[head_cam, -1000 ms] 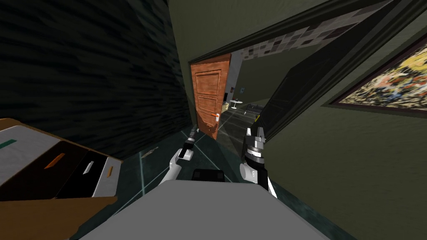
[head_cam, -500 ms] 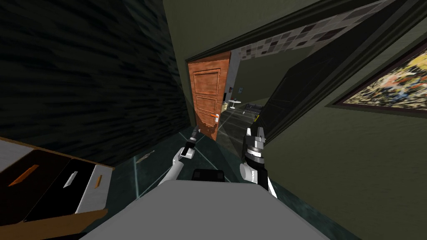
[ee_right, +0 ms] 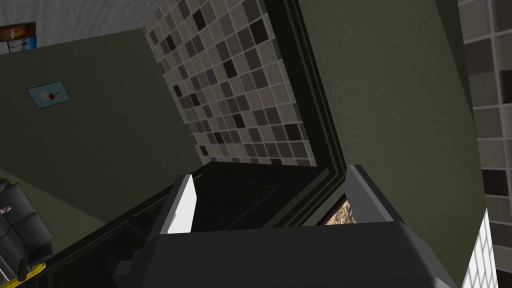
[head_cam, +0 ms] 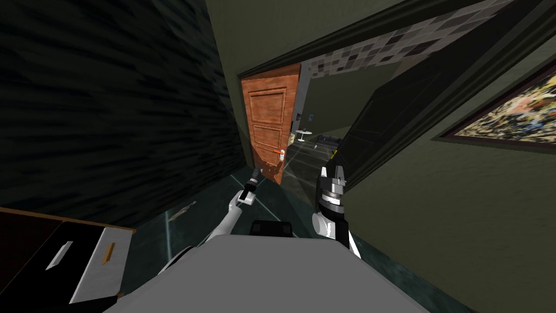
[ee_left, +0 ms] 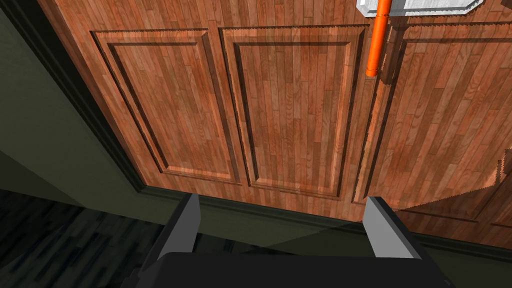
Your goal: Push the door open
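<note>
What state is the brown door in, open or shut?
Partly open. The door stands angled off its dark frame, and a small white table beyond the doorway shows past its free edge.

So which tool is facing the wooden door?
The left tool, open, facing the door near its orange handle; the right tool, also open, points elsewhere.

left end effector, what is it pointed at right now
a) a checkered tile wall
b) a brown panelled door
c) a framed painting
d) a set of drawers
b: the left wrist view shows the open left end effector aimed straight at the brown panelled door, whose orange handle is in sight beyond the panels.
</note>
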Robot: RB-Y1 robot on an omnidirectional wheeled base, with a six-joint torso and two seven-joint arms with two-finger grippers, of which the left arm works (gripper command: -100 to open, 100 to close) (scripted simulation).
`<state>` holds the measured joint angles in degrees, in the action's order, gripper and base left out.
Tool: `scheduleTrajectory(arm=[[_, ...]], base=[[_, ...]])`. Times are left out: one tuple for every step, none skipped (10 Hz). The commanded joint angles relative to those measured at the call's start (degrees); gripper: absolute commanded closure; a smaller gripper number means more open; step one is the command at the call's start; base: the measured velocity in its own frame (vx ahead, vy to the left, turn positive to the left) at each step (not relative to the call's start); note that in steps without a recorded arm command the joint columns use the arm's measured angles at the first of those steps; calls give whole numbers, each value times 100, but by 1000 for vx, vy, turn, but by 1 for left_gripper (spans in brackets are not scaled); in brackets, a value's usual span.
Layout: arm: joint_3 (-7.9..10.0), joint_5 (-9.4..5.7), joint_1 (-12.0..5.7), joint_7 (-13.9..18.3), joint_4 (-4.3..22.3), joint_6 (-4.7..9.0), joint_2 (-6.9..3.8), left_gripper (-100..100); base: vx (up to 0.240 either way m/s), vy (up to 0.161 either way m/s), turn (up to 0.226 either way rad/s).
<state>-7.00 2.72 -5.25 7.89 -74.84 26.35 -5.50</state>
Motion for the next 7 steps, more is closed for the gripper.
scheduleTrajectory(arm=[[-18, -4, -134, 8, 216, 5, 0, -100], [-27, -6, -220, 10, 353, 10, 6, -100], [-37, -7, -305, 13, 487, 15, 15, -100], [-46, -9, -389, 15, 622, 19, 24, -100], [-56, -11, -474, 17, 757, 24, 33, -100], [-65, -12, -559, 19, 892, 29, 41, -100], [-75, -14, -644, 21, 1026, 34, 50, -100]], base=[[86, 50, -71], [88, 51, -68], [84, 53, -59], [90, 59, -68], [92, 42, -67], [97, 36, -61], [99, 36, -51]])
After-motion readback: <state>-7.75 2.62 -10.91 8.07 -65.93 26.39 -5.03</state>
